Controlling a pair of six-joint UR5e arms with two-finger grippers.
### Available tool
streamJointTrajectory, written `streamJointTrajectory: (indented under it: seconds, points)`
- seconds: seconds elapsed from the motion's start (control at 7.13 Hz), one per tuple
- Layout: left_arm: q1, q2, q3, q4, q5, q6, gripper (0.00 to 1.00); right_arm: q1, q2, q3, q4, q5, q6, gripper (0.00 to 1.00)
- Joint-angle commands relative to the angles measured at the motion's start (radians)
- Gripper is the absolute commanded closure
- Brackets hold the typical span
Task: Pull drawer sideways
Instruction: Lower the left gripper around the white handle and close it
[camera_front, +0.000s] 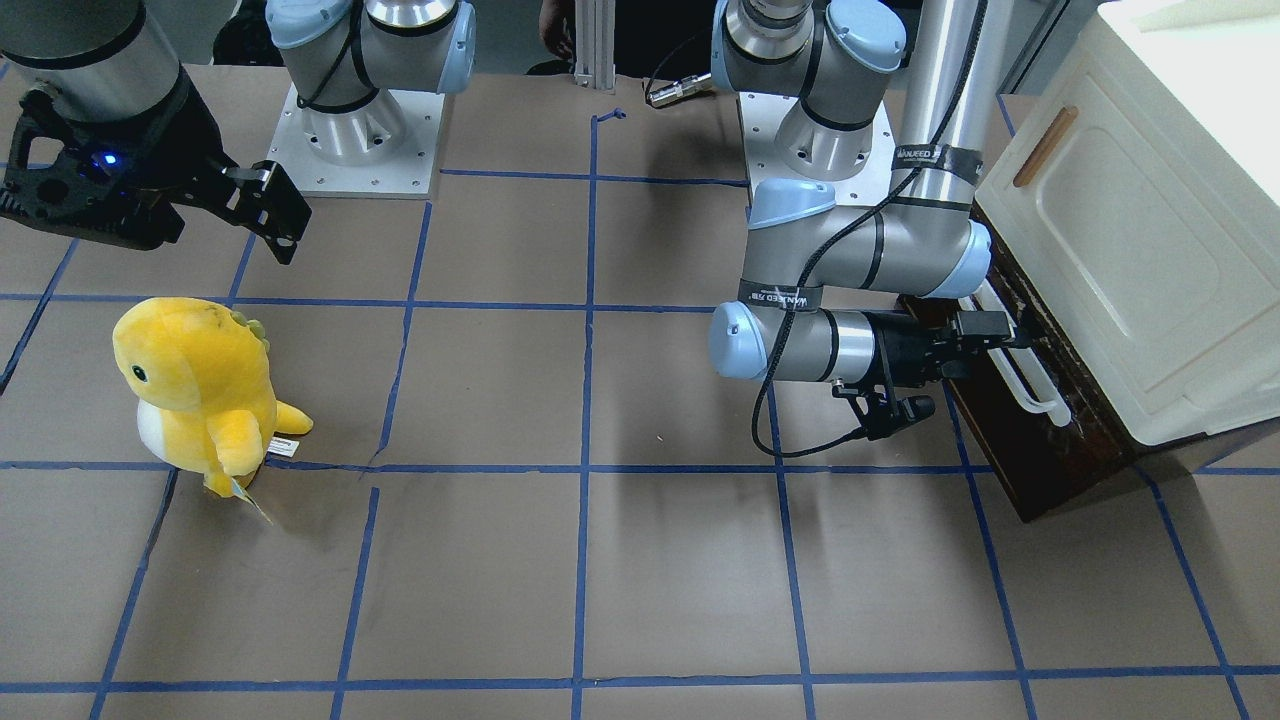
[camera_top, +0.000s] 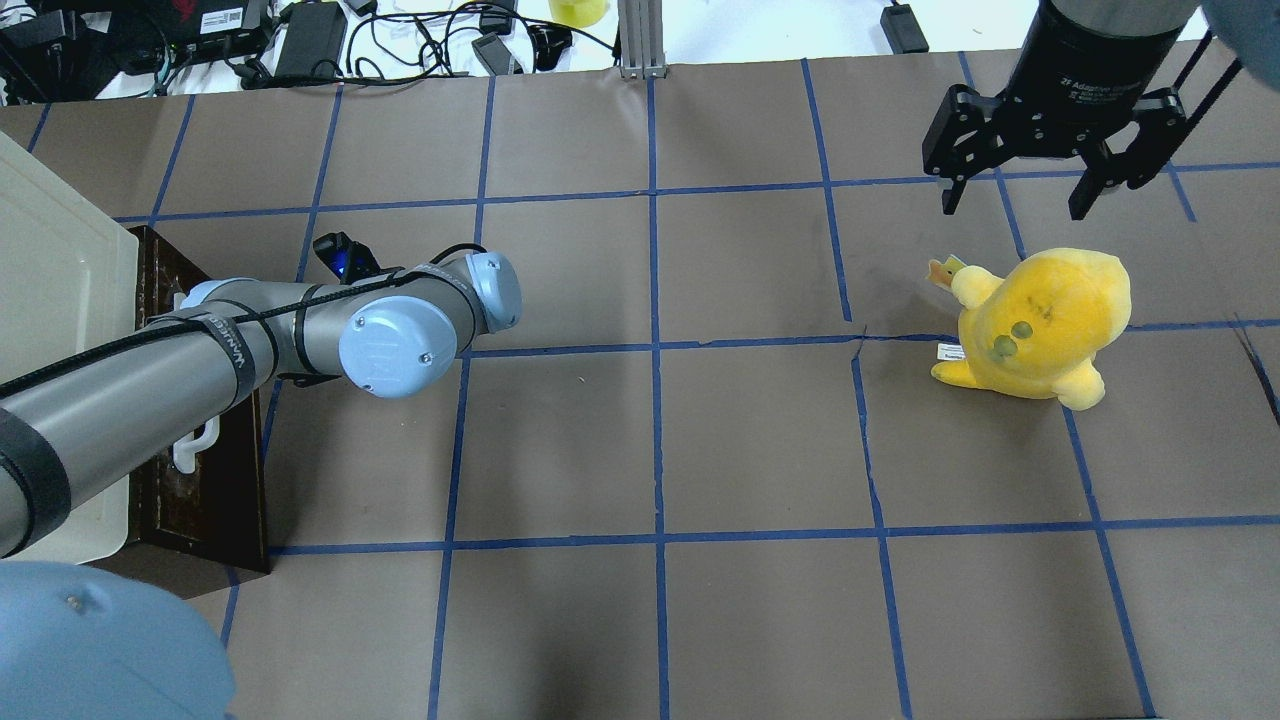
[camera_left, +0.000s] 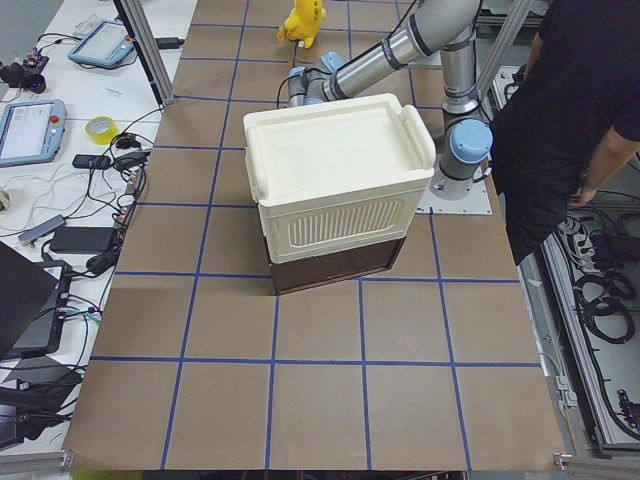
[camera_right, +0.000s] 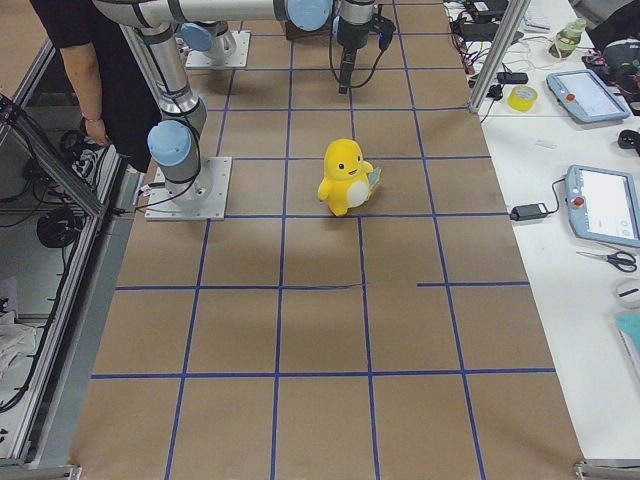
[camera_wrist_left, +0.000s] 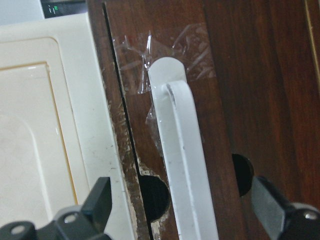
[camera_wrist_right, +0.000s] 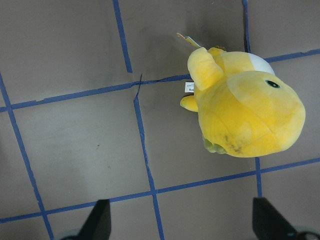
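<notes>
The drawer (camera_wrist_left: 250, 75) handle (camera_wrist_left: 177, 140) is straddled by the wide-open left gripper (camera_wrist_left: 185, 202), seemingly untouched. The right gripper (camera_top: 1015, 195) is held open, empty.

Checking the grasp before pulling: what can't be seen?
Overhead: the left arm covers the left gripper and most of the long white bar handle on the dark-brown wooden drawer.
Left wrist: the handle's lower end runs off the bottom edge.
Drawer interior: behind its front, everywhere.

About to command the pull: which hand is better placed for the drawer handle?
Left. The left hand, open, straddles the long white bar handle on the dark-brown wooden drawer; the right hand hangs near the yellow plush toy, far off.
</notes>
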Motion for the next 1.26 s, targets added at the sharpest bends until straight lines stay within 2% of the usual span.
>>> streamJointTrajectory:
  seconds: [0.0,0.28,0.98,1.12]
  points:
    - [0.004,-0.006,-0.004,0.000,0.012,-0.010,0.06,0.000,0.000,0.000,0.000,0.000,0.000,0.00]
    - [0.042,-0.003,-0.012,0.000,0.012,-0.010,0.15,0.000,0.000,0.000,0.000,0.000,0.000,0.00]
    - [0.041,-0.017,-0.017,0.009,0.009,-0.020,0.17,0.000,0.000,0.000,0.000,0.000,0.000,0.00]
    - [0.032,-0.017,-0.015,0.012,0.009,-0.020,0.26,0.000,0.000,0.000,0.000,0.000,0.000,0.00]
